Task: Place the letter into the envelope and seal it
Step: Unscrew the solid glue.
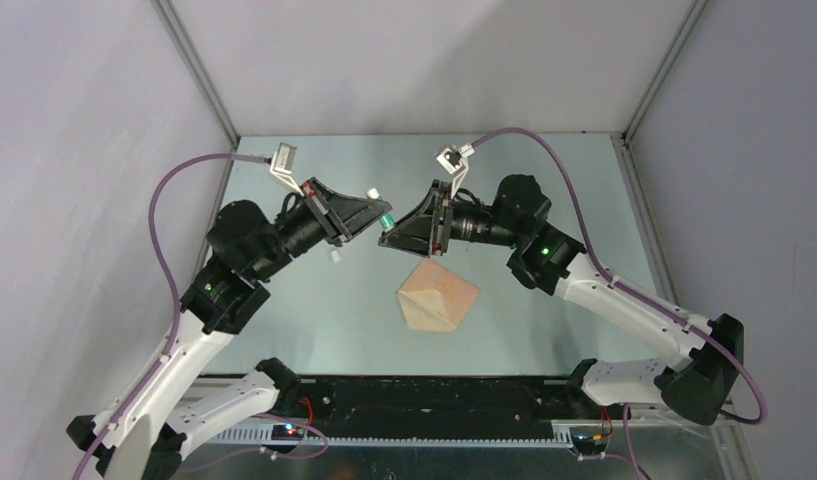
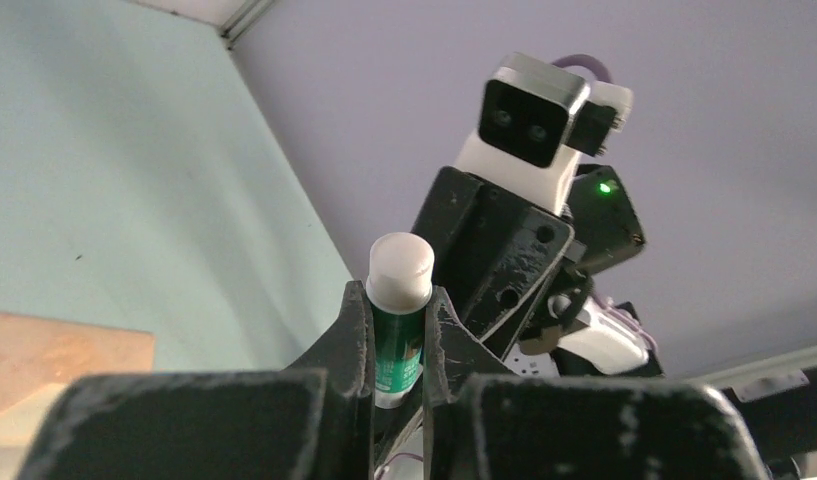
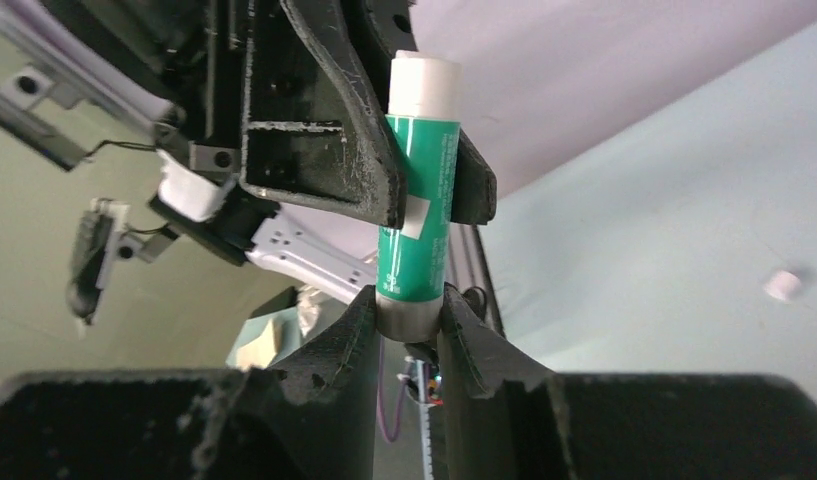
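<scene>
While aloft, both jaws on glue stick (image 1: 385,219).

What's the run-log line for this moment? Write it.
left gripper: shut on glue stick | right gripper: shut on same | envelope: on table

I work in a lab test cell, not a home. Plain grey panels (image 1: 74,120) wall me in on three sides, joined by bare aluminium posts (image 1: 196,70). The table (image 1: 334,320) is a pale green sheet. A black rail (image 1: 434,400) runs along its near edge with bare wiring (image 1: 302,412) beside it. Purple cables (image 1: 156,215) loop loose, and a camera (image 2: 529,125) rides my wrist.
</scene>
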### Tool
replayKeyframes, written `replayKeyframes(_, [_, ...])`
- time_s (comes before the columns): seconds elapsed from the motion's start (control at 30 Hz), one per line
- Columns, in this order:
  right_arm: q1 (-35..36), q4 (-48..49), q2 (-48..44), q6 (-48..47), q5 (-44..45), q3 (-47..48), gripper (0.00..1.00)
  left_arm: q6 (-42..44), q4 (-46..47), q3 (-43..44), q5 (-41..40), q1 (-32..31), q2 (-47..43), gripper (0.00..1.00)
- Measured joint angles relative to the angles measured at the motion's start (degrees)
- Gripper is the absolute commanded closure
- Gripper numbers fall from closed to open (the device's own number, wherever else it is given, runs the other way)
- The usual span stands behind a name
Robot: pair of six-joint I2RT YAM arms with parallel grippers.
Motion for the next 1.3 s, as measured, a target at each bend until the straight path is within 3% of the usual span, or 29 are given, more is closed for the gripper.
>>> replayKeyframes(0.73, [-3.9,40.2,5.2,31.5,-22.6,-2.4,1.00,-5.5,37.0,-9.2,19.0,0.1,-1.2,1.00])
replayKeyframes(1.1, [-3.5,54.2,8.7,41.1,-26.1,-2.4,1.00,-6.6,46.1,-10.5,24.9,0.2,0.3,1.00])
replayKeyframes(1.3, [-3.4,67.6,13.3,50.6,-26.8,-2.4,1.00,-7.9,51.9,-12.1,27.0,0.4,1.3,1.00])
